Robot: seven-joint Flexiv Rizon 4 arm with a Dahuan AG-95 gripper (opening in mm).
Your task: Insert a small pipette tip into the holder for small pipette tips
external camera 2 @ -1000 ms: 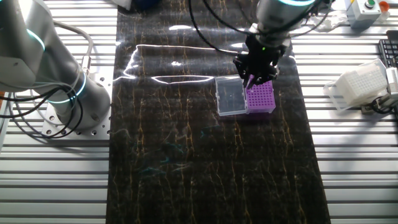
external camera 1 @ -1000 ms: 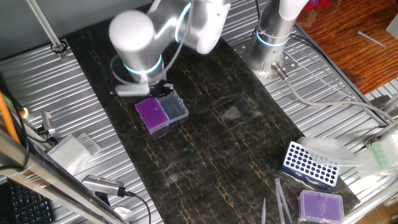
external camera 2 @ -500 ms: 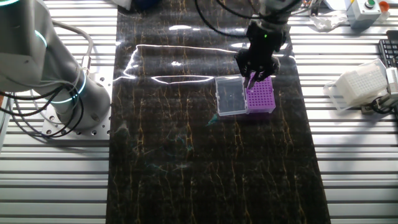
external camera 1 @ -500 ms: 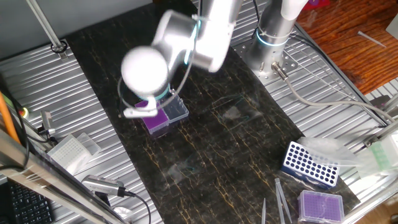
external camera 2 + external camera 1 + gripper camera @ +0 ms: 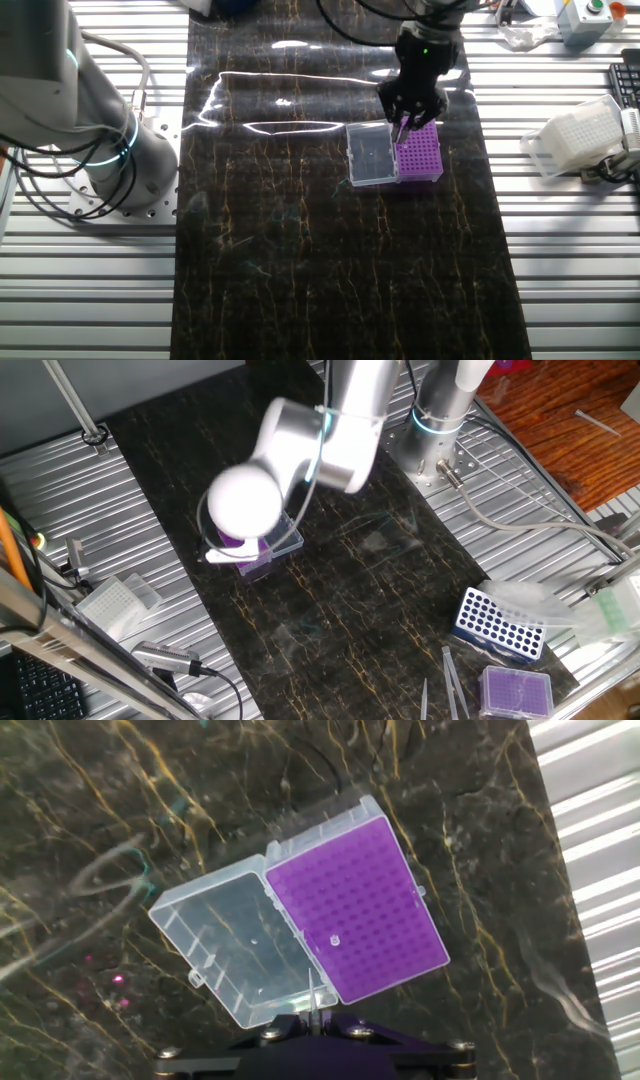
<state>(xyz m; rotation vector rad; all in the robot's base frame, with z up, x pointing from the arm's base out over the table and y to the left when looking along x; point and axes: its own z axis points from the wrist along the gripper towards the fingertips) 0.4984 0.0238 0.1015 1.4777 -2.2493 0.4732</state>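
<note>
Here the pincer (image 5: 403, 118) hangs above the holder (image 5: 418, 155), pinching a tip (image 5: 311, 994).

The tool (image 5: 402, 122) hangs above the holder (image 5: 419, 157), its lid (image 5: 370, 155) alongside.

The table (image 5: 90, 290) is ribbed, silvery metal with a dull sheen. Over its middle lies a dark mat (image 5: 330, 260), marble-like with gold veins, glossy enough to throw white glare toward 12 o'clock in the other fixed view. The holder for small pipette tips (image 5: 365, 910) has a matt, vivid purple plastic grid; its lid (image 5: 230, 950), at the grid's 9 o'clock, is clear, smooth plastic. The arm (image 5: 320, 435) has satin silver-white shells. The blue rack (image 5: 498, 625) looks like matt plastic.
</note>
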